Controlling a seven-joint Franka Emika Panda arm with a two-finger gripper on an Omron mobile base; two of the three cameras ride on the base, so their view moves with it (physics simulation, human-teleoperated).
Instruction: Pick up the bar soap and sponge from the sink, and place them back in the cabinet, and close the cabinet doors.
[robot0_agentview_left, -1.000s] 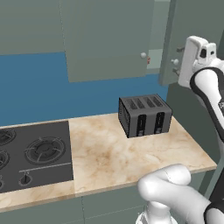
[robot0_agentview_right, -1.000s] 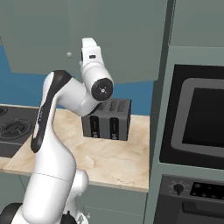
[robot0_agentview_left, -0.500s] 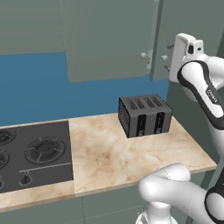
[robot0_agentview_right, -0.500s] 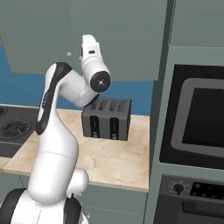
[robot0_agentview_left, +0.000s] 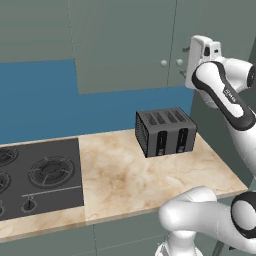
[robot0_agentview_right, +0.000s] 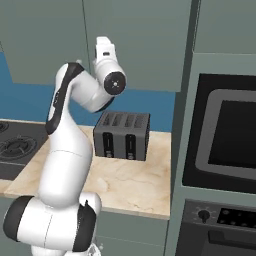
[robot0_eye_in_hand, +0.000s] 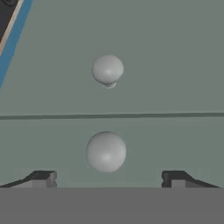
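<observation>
Hand view looks straight at the cabinet doors (robot0_eye_in_hand: 166, 57), both shut, their two round knobs (robot0_eye_in_hand: 107, 70) either side of the seam. The gripper (robot0_eye_in_hand: 107, 178) is spread open and empty — its fingertips (robot0_eye_in_hand: 43, 178) wide apart near one knob. Below, a toaster (robot0_agentview_left: 165, 131) stands on the counter (robot0_agentview_left: 125, 185).

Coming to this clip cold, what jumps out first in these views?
The white arm is raised to the wall cabinet doors, its hand open right in front of the two round pale knobs, which sit side by side across the seam between the doors. Below, a dark four-slot toaster stands on the marble counter, with a black stovetop beside it.
</observation>
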